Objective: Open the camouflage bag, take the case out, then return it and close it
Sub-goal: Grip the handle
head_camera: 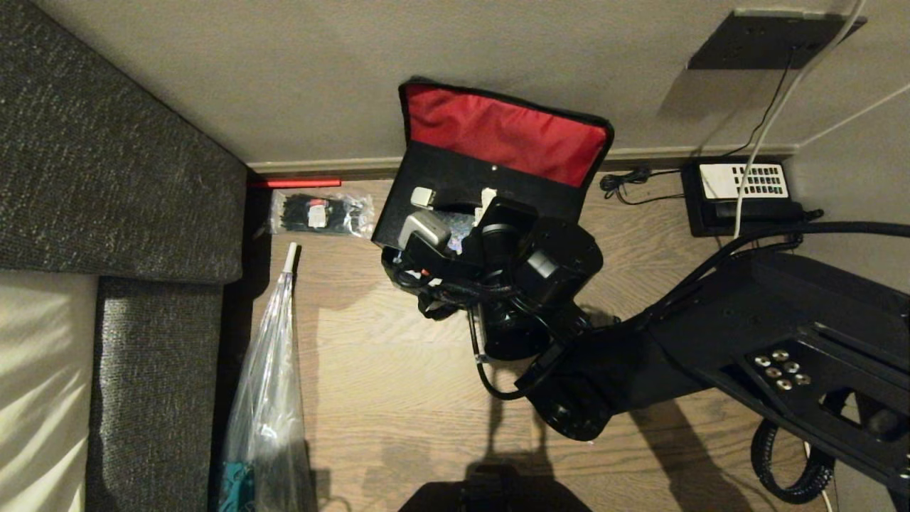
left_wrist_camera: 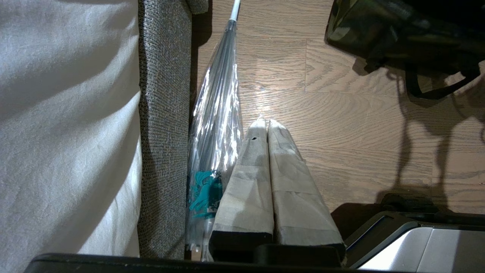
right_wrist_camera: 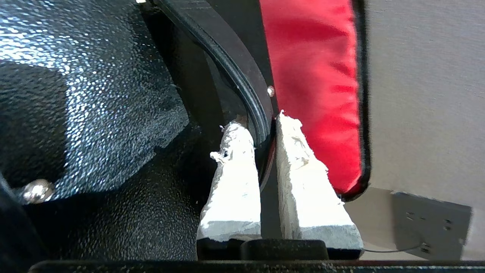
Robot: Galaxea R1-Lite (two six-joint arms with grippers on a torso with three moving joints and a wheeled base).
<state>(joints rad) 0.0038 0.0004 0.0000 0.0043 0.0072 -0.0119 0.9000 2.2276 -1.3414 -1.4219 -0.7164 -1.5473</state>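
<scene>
**Camera setup: three views**

Head view looks steeply down at the wooden floor (head_camera: 398,370) from above, wall at the top, sofa (head_camera: 121,178) on the left. Left wrist view looks down at the floor (left_wrist_camera: 341,125) beside the sofa (left_wrist_camera: 165,113); both show the umbrella (head_camera: 266,398) (left_wrist_camera: 218,113). Right wrist view is very close, pressed against the camouflage bag (head_camera: 498,142) (right_wrist_camera: 314,76), its red lining seen in the head view too.
</scene>
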